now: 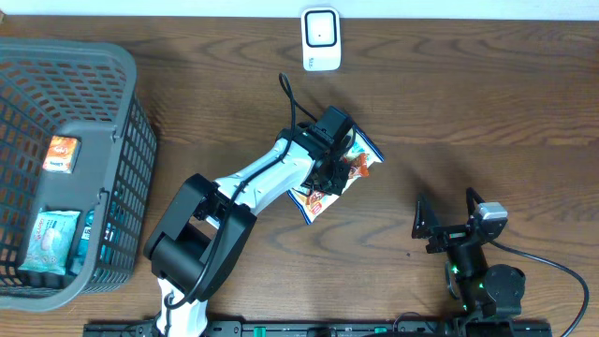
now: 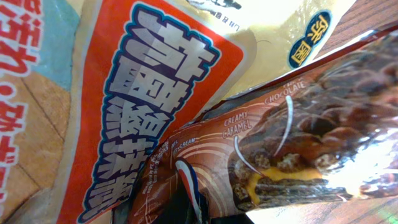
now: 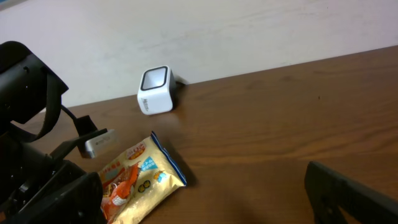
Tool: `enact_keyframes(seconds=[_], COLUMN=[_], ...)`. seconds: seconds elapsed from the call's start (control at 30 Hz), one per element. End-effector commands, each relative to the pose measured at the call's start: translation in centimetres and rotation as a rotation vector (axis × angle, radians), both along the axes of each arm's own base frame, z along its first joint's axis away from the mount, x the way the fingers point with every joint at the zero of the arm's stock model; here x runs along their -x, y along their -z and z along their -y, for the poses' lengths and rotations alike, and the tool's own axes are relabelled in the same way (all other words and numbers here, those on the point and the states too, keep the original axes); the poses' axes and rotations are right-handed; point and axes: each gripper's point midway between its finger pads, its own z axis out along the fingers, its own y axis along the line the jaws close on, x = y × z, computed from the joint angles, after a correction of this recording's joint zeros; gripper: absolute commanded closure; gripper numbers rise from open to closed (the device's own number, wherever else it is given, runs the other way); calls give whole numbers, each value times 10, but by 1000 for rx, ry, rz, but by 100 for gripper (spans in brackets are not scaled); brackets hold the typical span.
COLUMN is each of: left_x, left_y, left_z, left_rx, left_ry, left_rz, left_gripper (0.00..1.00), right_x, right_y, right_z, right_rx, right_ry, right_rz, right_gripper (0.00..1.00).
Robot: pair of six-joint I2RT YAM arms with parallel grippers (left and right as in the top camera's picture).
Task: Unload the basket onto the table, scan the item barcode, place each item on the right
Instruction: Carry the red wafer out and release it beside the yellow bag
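Left claw (image 1: 332,167) is pressing clenched onto the snack bags (image 1: 316,202) mid-bench (image 1: 468,112), can't tell if it's pinching one. Right claw (image 1: 444,220) is hanging wide open near the front edge.

The table (image 1: 487,103) is brown wood with strong dark grain, smooth, with a soft low sheen. At the left of the overhead view the basket (image 1: 122,94) is grey moulded plastic mesh, matt; the packets (image 1: 47,239) inside it are shiny printed film. The scanner (image 1: 321,37) at top centre is smooth white plastic with a glossy dark window. The left arm (image 1: 271,173) has smooth white and matt black plastic shells. In the left wrist view the yellow packet (image 2: 155,93) is slick, slightly creased printed film, and the brown packet (image 2: 298,143) over it is glossier still, catching bright glare. The wall (image 3: 249,31) is plain matt white.
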Motion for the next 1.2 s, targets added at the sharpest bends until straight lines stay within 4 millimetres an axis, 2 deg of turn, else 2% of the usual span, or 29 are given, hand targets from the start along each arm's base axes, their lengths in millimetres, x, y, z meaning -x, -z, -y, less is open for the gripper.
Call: enact_keyframes(seconds=[0.0, 0.1, 0.17, 0.2, 0.23, 0.33, 0.47, 0.63, 0.8, 0.93, 1.07, 1.17], left_x=[11, 12, 13, 12, 10, 4, -2, -12, -17, -15, -3, 8], left_y=[25, 24, 21, 20, 17, 0, -36, -95, -169, -226, -288, -322], left_z=[-4, -5, -7, -10, -15, -28, -38, -49, -70, -96, -134, -163], left_rx=[-41, -46, -52, -70, -95, -162, -182, -151, -86, -38, 9, 26], left_ry=[20, 20, 19, 15, 9, -8, -26, -68, -162, -240, -348, -428], left_rz=[-54, -60, -61, -53, -40, 6, 87, 241, 424, 573, 743, 847], left_gripper=[87, 53, 26, 22, 11, 8, 2, 2, 1, 1, 1, 1], right_x=[0, 0, 0, 0, 0, 0, 0, 0, 0, 0, 0, 0], right_y=[1, 1, 1, 1, 1, 1, 1, 1, 1, 1, 1, 1], right_z=[-2, -2, -2, -2, -2, -2, -2, -2, -2, -2, -2, -2], right_rx=[-4, -4, -4, -4, -4, -4, -4, -4, -4, -4, -4, -4], right_ry=[-6, -6, -6, -6, -6, -6, -6, -6, -6, -6, -6, -6], right_rz=[-2, -2, -2, -2, -2, -2, -2, -2, -2, -2, -2, -2], right_gripper=[1, 1, 1, 1, 1, 1, 1, 1, 1, 1, 1, 1])
